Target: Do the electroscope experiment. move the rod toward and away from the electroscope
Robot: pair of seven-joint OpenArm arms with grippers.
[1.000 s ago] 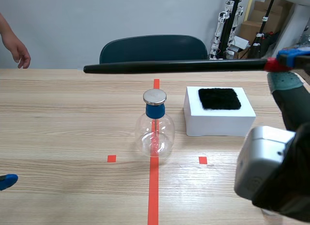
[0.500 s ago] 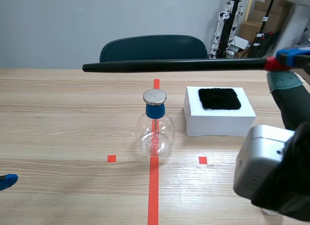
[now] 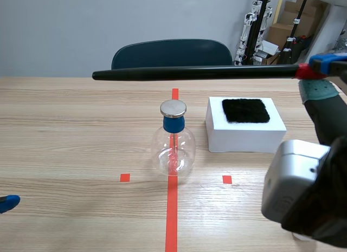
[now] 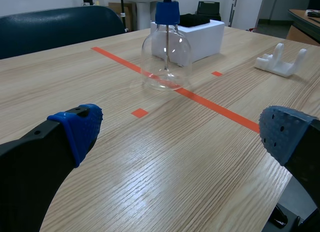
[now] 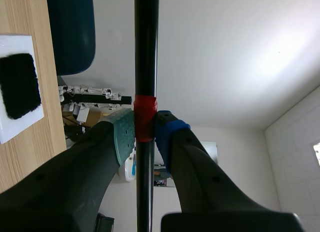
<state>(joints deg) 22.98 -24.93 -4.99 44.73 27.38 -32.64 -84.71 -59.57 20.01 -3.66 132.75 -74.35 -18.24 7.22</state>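
The electroscope (image 3: pixel 173 140), a clear glass flask with a blue neck and a flat metal cap, stands on the red centre line; from the left wrist it (image 4: pixel 165 47) shows ahead of the fingers. A long black rod (image 3: pixel 195 73) hangs level above and behind its cap, tip pointing left. My right gripper (image 3: pixel 314 72) is shut on the rod's red-taped end (image 5: pixel 144 118), pads pressed on both sides. My left gripper (image 4: pixel 177 129) rests low near the table's front left, open, nothing between its fingers; only a blue pad (image 3: pixel 8 202) shows in the scene view.
A white block (image 3: pixel 245 126) topped with a black cloth (image 3: pixel 245 110) stands right of the flask. A white plastic stand (image 4: pixel 280 60) lies to the right of the flask. A dark chair (image 3: pixel 171 55) is at the far edge, with equipment and boxes (image 3: pixel 282 30) behind.
The person's hand at the far left has gone from view. The rod has edged slightly up and left since a second ago, then held still.
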